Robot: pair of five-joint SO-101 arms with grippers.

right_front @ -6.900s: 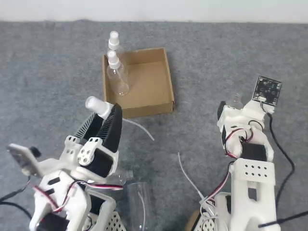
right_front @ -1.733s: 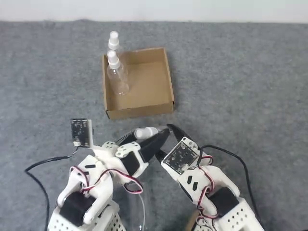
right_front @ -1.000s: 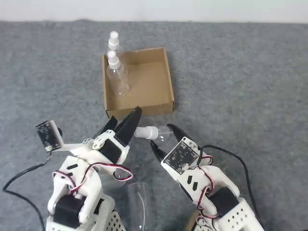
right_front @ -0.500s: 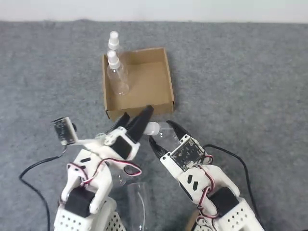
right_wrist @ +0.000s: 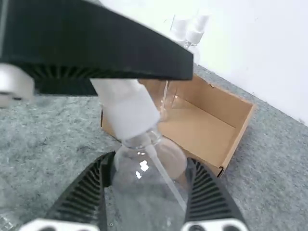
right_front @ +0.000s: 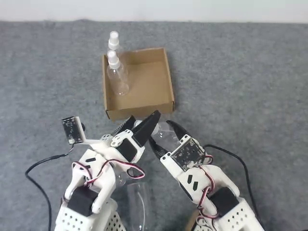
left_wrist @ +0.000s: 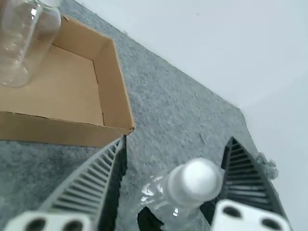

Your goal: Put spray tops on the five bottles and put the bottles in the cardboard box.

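Two clear bottles (right_front: 118,74) with white tops are counted at the cardboard box's (right_front: 139,108) far corner. A third bottle (right_wrist: 149,192) is clamped by the right gripper (right_wrist: 150,163) just before the box, its spray top (left_wrist: 195,180) straddled by the wide-open left gripper (left_wrist: 178,141).

Arms angle toward each other; left gripper (right_front: 143,120) gapes wide, right gripper (right_front: 160,132) clamps a bottle (right_wrist: 144,173)

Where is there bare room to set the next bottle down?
Free: the brown cardboard box's floor from the two clear capped bottles at its left wall to its right wall; grey carpet right of it. Crowded: before its front wall, the left gripper and right gripper around a clear bottle.
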